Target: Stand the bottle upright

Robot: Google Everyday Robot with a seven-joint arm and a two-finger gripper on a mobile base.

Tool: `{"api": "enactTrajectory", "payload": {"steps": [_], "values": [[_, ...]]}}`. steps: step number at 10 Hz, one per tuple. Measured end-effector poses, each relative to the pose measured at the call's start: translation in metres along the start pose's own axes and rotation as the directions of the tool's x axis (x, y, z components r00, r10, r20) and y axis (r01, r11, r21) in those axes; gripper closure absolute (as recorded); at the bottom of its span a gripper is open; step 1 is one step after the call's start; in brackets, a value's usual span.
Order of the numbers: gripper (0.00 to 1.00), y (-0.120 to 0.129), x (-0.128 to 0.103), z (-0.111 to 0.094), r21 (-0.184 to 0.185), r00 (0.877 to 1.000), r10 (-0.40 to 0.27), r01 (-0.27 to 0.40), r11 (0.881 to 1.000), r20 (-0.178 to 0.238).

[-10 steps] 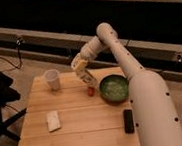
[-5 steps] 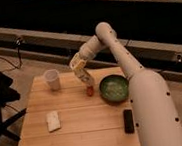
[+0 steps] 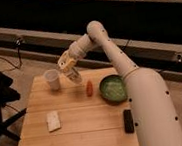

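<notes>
the gripper [image 3: 67, 65] hovers over the table's [image 3: 82, 134] far left part, holding nothing, its shut fingers pointing down-right, just right of the cup [image 3: 52, 79].

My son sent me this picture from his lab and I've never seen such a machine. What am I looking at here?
It is a robot with one white arm, seen from a single camera looking down at a wooden table. The arm reaches across to the far left, where its end effector is shut and empty, tilted high above the table beside a white cup. Also on the table: an orange-red item, a green bowl, a pale sponge and a black object.
</notes>
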State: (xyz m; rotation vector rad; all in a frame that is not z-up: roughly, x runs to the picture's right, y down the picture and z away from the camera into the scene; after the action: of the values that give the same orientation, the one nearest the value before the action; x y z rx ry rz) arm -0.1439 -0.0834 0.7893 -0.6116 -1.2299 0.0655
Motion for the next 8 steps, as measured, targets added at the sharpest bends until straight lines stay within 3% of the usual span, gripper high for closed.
{"api": "enactTrajectory", "payload": {"steps": [1,2,3,4,6,8], "values": [[1.0,0.001,0.007,0.002,0.003,0.997,-0.003,0.003,1.0,0.071],[1.0,0.002,0.017,0.002,0.009,0.993,0.006,-0.007,1.0,0.114],[1.0,0.003,0.021,0.001,0.011,0.992,0.013,-0.014,1.0,0.122],[1.0,0.004,0.024,0.003,0.013,0.993,0.016,-0.018,1.0,0.119],[0.96,0.007,0.03,0.0,0.022,0.996,0.05,-0.052,0.998,0.067],[0.74,0.011,0.04,-0.002,0.034,0.995,0.094,-0.095,0.995,0.02]]}}
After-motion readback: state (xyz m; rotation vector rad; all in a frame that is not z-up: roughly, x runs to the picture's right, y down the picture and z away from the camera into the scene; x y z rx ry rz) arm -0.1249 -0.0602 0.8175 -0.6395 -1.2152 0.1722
